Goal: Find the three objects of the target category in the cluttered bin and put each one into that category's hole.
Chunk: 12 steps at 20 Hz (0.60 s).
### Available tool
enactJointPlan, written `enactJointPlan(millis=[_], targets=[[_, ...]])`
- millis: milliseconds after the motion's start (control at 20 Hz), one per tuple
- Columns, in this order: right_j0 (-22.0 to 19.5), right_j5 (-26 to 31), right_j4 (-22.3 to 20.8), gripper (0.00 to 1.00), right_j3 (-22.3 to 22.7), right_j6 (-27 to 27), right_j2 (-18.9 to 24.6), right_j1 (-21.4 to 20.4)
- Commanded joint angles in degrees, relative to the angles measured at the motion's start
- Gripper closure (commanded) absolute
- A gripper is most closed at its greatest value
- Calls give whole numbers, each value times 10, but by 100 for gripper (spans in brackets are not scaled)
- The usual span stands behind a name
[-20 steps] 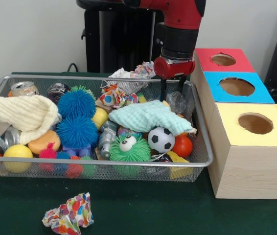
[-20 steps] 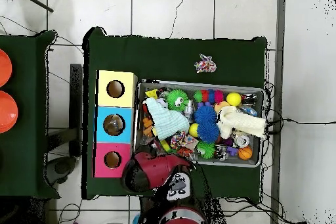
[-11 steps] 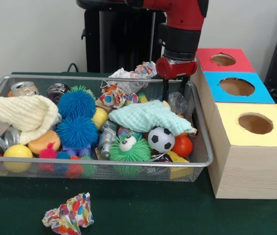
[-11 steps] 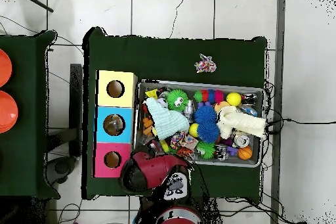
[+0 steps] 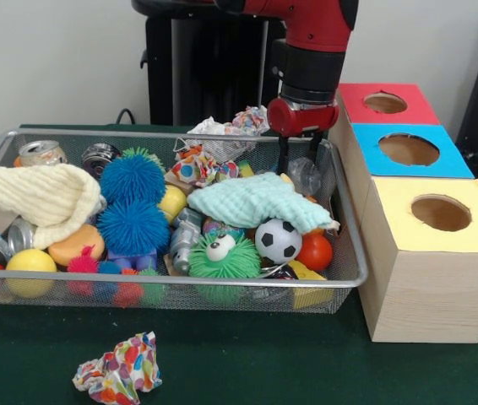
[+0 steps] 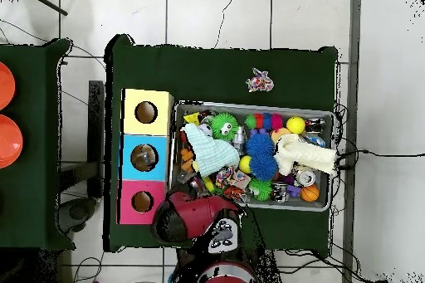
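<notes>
- A cream knitted cloth (image 5: 32,196) drapes over the wire bin's (image 5: 350,253) left end in the front view, with crushed cans (image 5: 40,153) behind and below it.
- A yellow ball (image 5: 29,263) sits against the bin's near wall at the left, an orange ball (image 5: 74,243) just beside it.
- Outside the bin, a crumpled wad of coloured-dot paper (image 5: 119,369) lies alone on the green surface (image 5: 247,363), nearer the camera than the bin.
- Two blue spiky balls (image 5: 133,202) are stacked in the bin's left-middle part, touching each other; a small yellow ball (image 5: 173,202) rests just to their right.
- A green fuzzy ball with googly eyes (image 5: 224,256) sits near the front wall, the soccer ball (image 5: 278,240) just beside it and a red-orange ball (image 5: 316,251) next along.
- A mint cloth (image 5: 256,202) lies across the middle-right clutter, above the soccer ball.
- More crumpled dotted paper (image 5: 198,165) and a pale wad (image 5: 230,131) lie at the bin's far wall.
- The gripper (image 5: 300,162) hangs over the bin's far right corner; its jaws stand fully open, straddling a crumpled clear plastic piece (image 5: 305,175), and whether they touch it cannot be told.
- The box (image 5: 416,253) touches the bin's right end, with a red hole (image 5: 385,103), a blue hole (image 5: 409,149) and a yellow hole (image 5: 441,213) in a row.
</notes>
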Motion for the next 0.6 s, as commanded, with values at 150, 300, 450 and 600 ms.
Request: enactJointPlan(millis=[150,300,450,600], targets=[[-10,-27,28,0,-12,127,16,17],[-9,-28,28,0,-12,127,15,18],[-9,-29,28,0,-13,127,15,19],[-9,-30,27,0,-12,127,15,19]])
